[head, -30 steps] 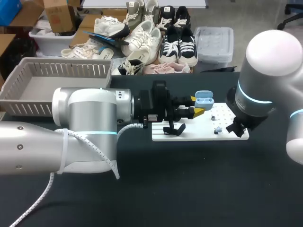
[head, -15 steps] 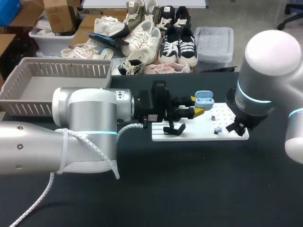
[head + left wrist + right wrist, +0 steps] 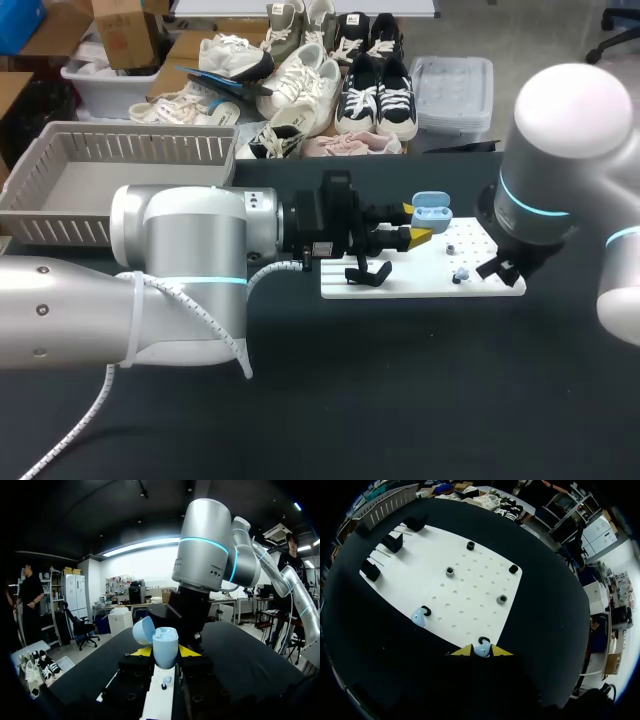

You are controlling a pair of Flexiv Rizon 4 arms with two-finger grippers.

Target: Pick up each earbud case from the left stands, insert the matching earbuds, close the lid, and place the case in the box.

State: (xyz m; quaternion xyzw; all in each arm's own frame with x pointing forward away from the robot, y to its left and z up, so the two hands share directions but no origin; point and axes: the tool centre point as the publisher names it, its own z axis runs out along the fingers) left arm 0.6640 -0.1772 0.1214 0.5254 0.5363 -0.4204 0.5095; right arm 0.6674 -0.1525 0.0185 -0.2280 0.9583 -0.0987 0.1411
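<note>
Black matte tabletop (image 3: 400,400) carries everything, w/ two arms over it. Big silver-grey left arm (image 3: 180,270) comes in from the left and lies across the near-left half. White-and-silver right arm (image 3: 560,170) stands at the right, wrist pointing down over the right end of the board. Grey slatted plastic basket (image 3: 130,148) sits at the far left. Flat white perforated board (image 3: 420,287) (image 3: 470,590) lies centre-right, betw. the two arms.

Left gripper (image 3: 416,222) (image 3: 165,652) hangs above the board's middle. Its fingers are narrow, yellow tips pressed on both sides of the light-blue plastic earbud case (image 3: 432,212) (image 3: 165,645). The case is lifted off the board, lid hinged open & tilted to one side. Can't tell if anything is inside.

Black block-shaped stands (image 3: 395,542) (image 3: 368,272) sit at the board's left end.

Right gripper (image 3: 481,650) is low at the board's right edge. Its fingers are nearly together, tips touching either side of a small light-blue earbud (image 3: 481,651) just beside a black ring holder (image 3: 482,640). A second light-blue earbud (image 3: 419,616) (image 3: 460,274) rests on the board next to another ring, well apart from that gripper. Small round grey & black holders (image 3: 450,572) dot the board's right half.
</note>
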